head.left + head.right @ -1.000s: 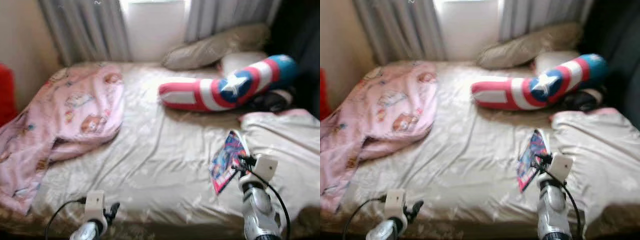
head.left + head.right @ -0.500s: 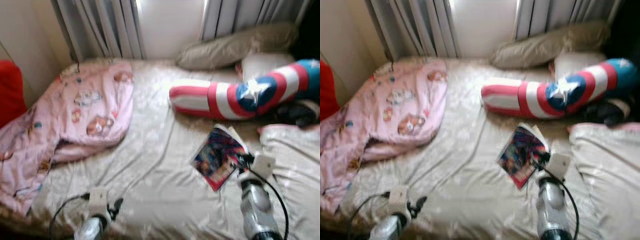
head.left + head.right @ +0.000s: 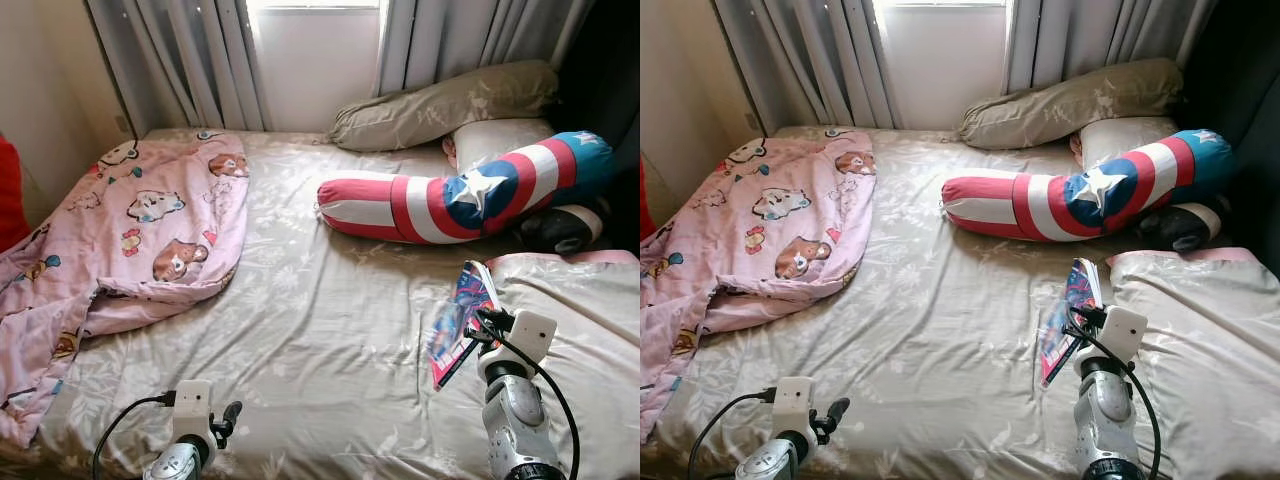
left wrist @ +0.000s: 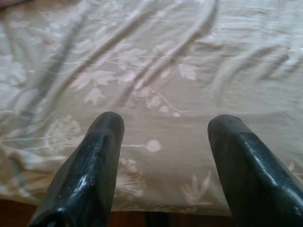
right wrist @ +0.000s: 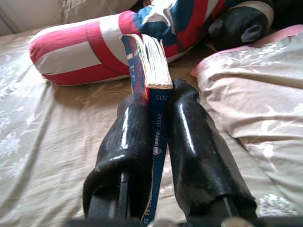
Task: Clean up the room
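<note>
**Book held above the bed**

Beige, leaf-printed sheets cover the bed point(image 3: 300, 330), wrinkled in soft folds. Over its right part the right gripper point(image 5: 158, 101) holds a book point(image 3: 458, 318), both black fingers pressed tight on its blue spine, its bright glossy cover tilted and pages fanned. Just beyond lies a long red, white and blue striped bolster point(image 3: 450, 195) with a white star. A pink cartoon-print blanket point(image 3: 130, 230) lies bunched at the left. The left gripper point(image 4: 163, 125) hovers with fingers spread wide, empty, over the near edge.
</note>
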Motion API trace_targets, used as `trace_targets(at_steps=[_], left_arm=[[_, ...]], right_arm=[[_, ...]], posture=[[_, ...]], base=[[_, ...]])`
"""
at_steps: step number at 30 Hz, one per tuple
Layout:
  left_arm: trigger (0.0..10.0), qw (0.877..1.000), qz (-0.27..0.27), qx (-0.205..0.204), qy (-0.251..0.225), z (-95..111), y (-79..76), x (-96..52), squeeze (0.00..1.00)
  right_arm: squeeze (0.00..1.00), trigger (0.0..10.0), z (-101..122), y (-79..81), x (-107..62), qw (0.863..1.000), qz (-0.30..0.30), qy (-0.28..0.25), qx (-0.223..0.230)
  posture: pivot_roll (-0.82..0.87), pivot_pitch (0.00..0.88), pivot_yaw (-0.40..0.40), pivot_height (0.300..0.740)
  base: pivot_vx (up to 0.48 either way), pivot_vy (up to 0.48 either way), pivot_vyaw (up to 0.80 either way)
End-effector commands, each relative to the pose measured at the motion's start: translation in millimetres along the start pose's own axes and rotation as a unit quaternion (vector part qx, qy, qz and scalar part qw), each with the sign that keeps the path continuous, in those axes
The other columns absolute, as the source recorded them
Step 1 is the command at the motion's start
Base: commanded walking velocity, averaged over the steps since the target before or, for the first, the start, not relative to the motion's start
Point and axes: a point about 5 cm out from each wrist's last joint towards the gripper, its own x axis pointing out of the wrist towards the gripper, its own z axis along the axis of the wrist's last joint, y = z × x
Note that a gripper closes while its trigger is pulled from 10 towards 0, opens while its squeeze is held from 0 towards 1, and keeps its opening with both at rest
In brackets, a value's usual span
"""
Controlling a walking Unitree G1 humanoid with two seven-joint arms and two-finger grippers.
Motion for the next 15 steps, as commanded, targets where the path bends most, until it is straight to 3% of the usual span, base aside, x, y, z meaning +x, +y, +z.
trace_targets(at_steps=[1, 10, 15], left_arm=[[10.0, 1.000, -0.003, 0.011, 0.001, -1.2, -0.2, -0.7, 0.00], [10.0, 1.000, -0.004, 0.008, 0.001, -1.1, -2.1, -0.2, 0.00], [10.0, 1.000, -0.002, 0.006, -0.004, 0.9, -1.5, 0.3, 0.00]], right_arm=[[0.00, 10.0, 7.5, -0.7, 3.1, 1.000, 0.002, -0.016, 0.002], [0.00, 10.0, 4.2, 1.5, 1.7, 1.000, 0.008, -0.009, 0.002], [0.00, 10.0, 4.8, 3.4, 1.5, 1.000, 0.014, -0.012, 0.008]], posture=[[0.02, 0.000, 0.009, 0.740], [0.02, 0.000, 0.008, 0.740], [0.02, 0.000, 0.008, 0.740]], base=[[0.000, -0.315, 0.00], [0.000, -0.297, 0.00], [0.000, 0.000, 0.00]])
